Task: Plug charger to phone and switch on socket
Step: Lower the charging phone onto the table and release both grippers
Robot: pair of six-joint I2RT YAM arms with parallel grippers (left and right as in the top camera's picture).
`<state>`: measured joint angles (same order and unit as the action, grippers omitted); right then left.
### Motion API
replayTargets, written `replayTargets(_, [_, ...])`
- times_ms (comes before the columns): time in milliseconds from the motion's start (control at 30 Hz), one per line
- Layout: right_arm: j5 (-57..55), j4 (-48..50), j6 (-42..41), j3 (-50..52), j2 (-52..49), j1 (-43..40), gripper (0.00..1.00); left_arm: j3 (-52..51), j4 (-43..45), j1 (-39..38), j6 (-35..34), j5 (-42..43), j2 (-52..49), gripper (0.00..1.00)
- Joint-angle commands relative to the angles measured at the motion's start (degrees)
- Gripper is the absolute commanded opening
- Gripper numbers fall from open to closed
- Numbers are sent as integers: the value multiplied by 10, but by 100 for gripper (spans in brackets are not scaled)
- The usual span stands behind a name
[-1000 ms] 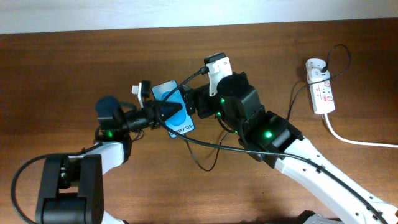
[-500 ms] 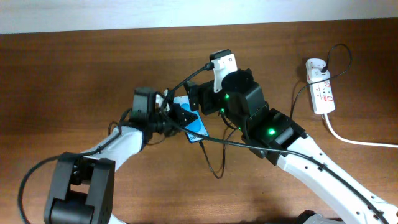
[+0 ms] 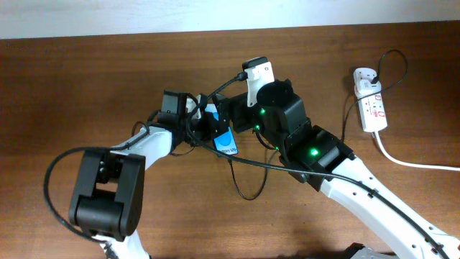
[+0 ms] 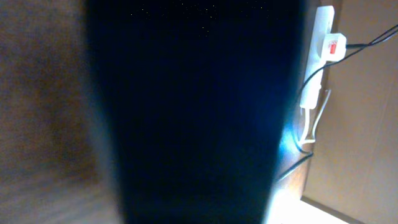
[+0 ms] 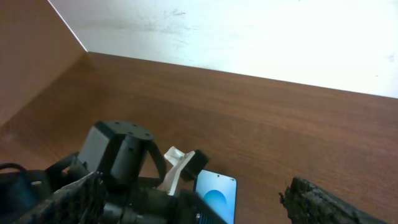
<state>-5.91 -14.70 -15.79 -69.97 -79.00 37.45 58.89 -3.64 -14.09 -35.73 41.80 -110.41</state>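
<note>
The left claw (image 3: 208, 128) is clamped shut on the small blue-screened rectangular smartphone (image 3: 226, 142) at mid brown wooden worktop (image 3: 86, 86); the right claw (image 5: 193, 191) gapes wide, empty. Likely light, stiff, slick and breakable, the smartphone is best held by its long edges.

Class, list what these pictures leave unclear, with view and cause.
Left wrist: a dark blurred shape fills most of the view.
Overhead: charger tip hidden among the arms by the phone.
Overhead: socket switches too small to read.
Right wrist: phone cut off by the lower edge.
</note>
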Motion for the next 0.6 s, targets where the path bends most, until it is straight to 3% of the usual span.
replayTargets(0, [7, 3, 3, -14, 12, -3, 96, 28, -1, -2, 59, 34, -41, 0])
replayTargets(367, [8, 3, 3, -14, 12, -3, 100, 28, -38, -1, 81, 31, -52, 0])
replayTargets(567, [42, 4, 3, -14, 11, -3, 99, 28, -59, -1, 82, -7, -52, 23])
